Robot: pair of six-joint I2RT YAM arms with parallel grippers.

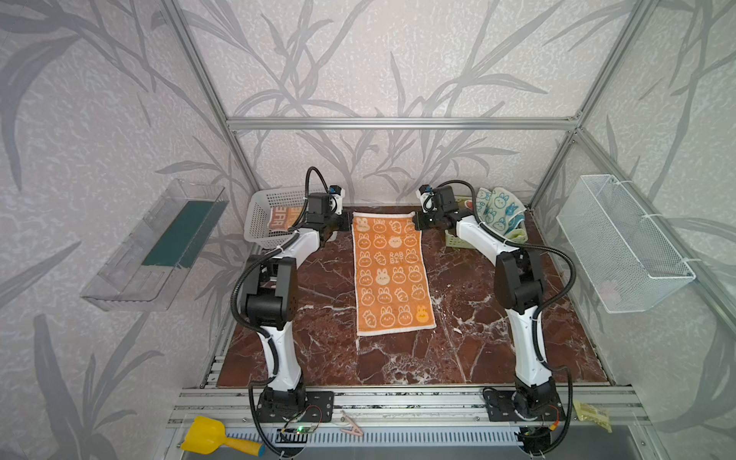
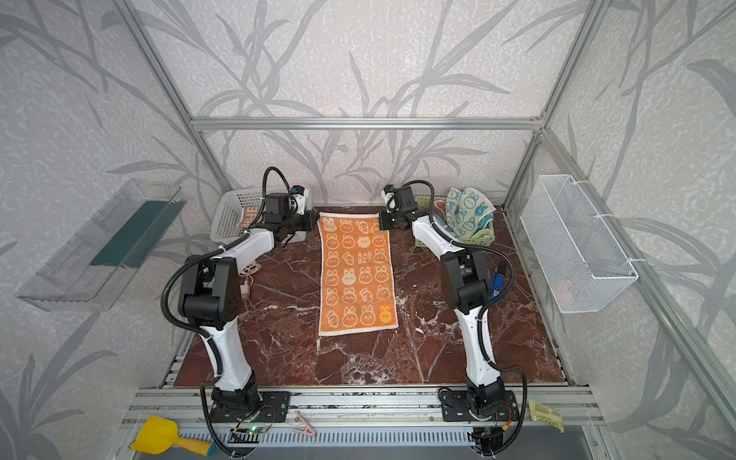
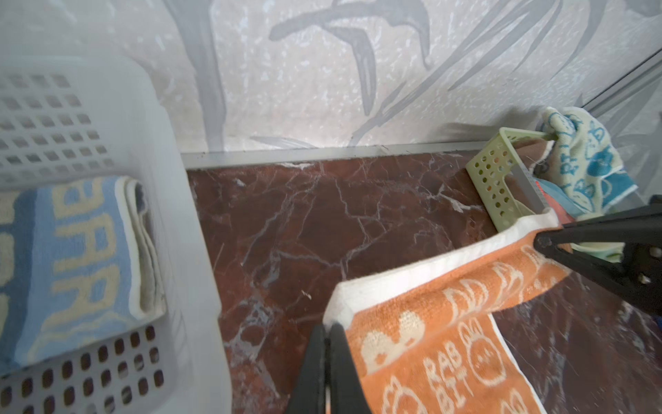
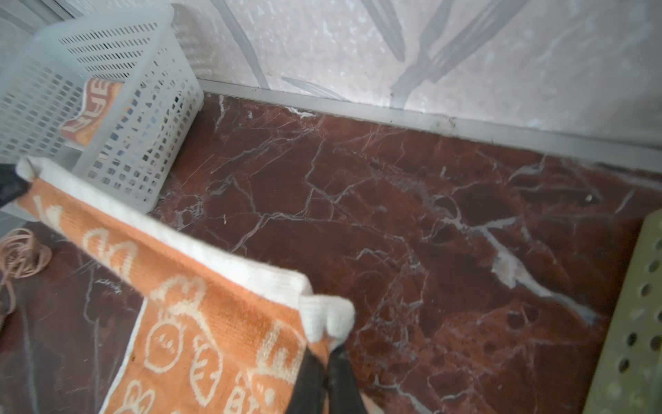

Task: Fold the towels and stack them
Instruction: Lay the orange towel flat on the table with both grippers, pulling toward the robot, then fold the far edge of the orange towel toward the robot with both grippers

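Observation:
The orange bunny towel (image 1: 392,275) (image 2: 356,275) lies lengthwise on the marble table, and both grippers hold its far edge up. My left gripper (image 1: 346,225) (image 3: 327,328) is shut on the towel's (image 3: 447,322) far left corner. My right gripper (image 1: 416,223) (image 4: 324,353) is shut on the far right corner of the towel (image 4: 200,322). A folded orange and blue lettered towel (image 1: 280,219) (image 3: 71,258) rests in the white basket (image 1: 259,211) (image 3: 107,118). A white towel with blue bunnies (image 1: 500,209) (image 3: 580,161) sits crumpled in the green basket (image 1: 454,239) (image 3: 498,179).
A white wire basket (image 1: 625,247) hangs on the right wall and a clear shelf (image 1: 155,247) on the left wall. A pink cable (image 2: 249,278) lies by the left arm. A yellow scoop (image 1: 207,436) and a clip (image 1: 350,428) lie on the front rail.

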